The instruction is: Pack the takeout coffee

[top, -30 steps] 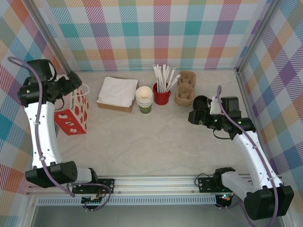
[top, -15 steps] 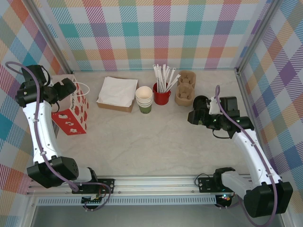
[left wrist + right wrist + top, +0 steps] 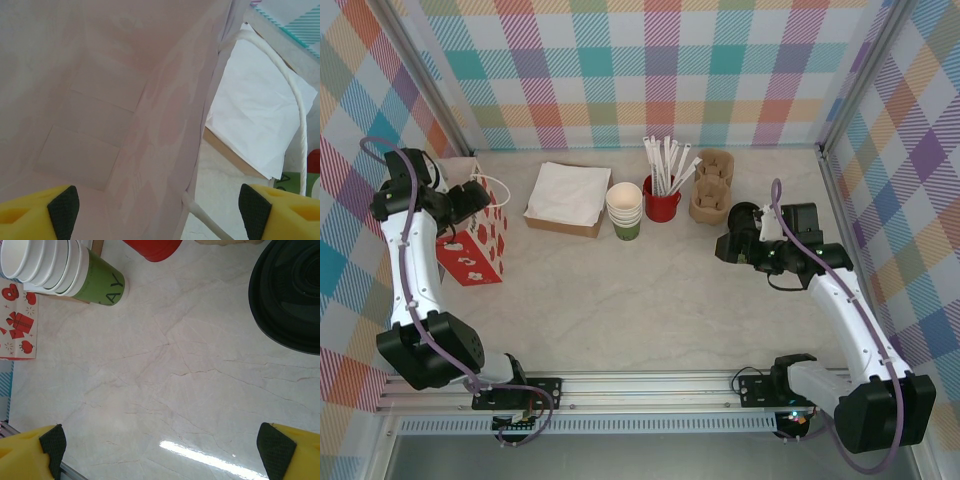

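At the surface's left edge, begun narrowing wide left fingers astride the wall of the red-and-white paper bag, to grip it; right fingers wide.

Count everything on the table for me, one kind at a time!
Bag: 1
Napkin tray: 1
Cup stack: 1
Red cup of straws: 1
Cardboard carrier: 1
Black lid: 1
Total: 6
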You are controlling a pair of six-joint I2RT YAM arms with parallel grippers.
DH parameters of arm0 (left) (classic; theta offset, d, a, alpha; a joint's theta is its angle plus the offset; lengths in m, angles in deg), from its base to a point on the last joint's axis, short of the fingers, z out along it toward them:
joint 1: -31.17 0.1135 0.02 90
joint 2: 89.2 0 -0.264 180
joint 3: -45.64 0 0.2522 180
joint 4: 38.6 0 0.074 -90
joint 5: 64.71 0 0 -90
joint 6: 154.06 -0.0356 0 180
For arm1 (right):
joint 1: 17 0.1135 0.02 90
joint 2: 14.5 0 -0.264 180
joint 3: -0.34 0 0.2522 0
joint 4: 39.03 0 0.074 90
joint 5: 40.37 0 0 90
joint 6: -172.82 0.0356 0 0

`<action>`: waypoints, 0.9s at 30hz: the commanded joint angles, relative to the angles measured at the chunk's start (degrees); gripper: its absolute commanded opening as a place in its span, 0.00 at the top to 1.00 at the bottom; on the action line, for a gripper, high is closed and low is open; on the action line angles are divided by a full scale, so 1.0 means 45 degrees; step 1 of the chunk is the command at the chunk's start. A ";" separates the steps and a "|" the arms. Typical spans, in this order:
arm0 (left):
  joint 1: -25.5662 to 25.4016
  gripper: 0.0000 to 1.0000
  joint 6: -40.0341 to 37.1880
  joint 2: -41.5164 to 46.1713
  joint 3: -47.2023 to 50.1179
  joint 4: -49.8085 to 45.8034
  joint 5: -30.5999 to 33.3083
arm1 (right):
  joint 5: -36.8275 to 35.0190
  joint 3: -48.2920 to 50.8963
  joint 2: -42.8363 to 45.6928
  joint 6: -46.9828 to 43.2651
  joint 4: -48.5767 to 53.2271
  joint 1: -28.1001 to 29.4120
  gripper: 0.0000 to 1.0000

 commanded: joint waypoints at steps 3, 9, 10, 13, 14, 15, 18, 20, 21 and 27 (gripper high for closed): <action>0.0193 0.28 -0.0482 -0.0080 0.0244 0.0249 -0.0353 | 0.0059 0.0202 -0.0014 -0.0261 -0.0155 -0.0047 0.01; 0.0194 0.51 -0.0804 0.0249 0.0585 0.0449 -0.0153 | 0.0059 0.0320 0.0103 -0.0208 -0.0169 -0.0047 0.01; 0.0186 0.55 -0.0815 0.0297 0.0636 0.0463 -0.0114 | 0.0049 0.0337 0.0100 -0.0198 -0.0166 -0.0047 0.00; 0.0188 0.68 -0.0832 0.0497 0.0676 0.0449 0.0062 | 0.0039 0.0332 0.0122 -0.0198 -0.0163 -0.0047 0.01; 0.0194 0.72 -0.0827 0.0592 0.0698 0.0449 0.0129 | 0.0044 0.0336 0.0117 -0.0191 -0.0156 -0.0048 0.00; 0.0190 0.76 -0.0830 0.0695 0.0728 0.0446 0.0212 | 0.0046 0.0331 0.0122 -0.0191 -0.0149 -0.0047 0.01; 0.0181 0.87 -0.0851 0.1031 0.0797 0.0407 0.0517 | 0.0056 0.0332 0.0139 -0.0158 -0.0170 -0.0045 0.00; 0.0186 0.92 -0.0875 0.1262 0.0873 0.0392 0.0672 | 0.0058 0.0330 0.0141 -0.0138 -0.0150 -0.0046 0.01; 0.0194 0.95 -0.0909 0.1396 0.0925 0.0390 0.0731 | 0.0040 0.0324 0.0158 -0.0123 -0.0152 -0.0047 0.01; 0.0117 1.00 -0.1010 0.2133 0.1170 0.0266 0.1026 | 0.0012 0.0380 0.0276 -0.0040 -0.0104 -0.0047 0.00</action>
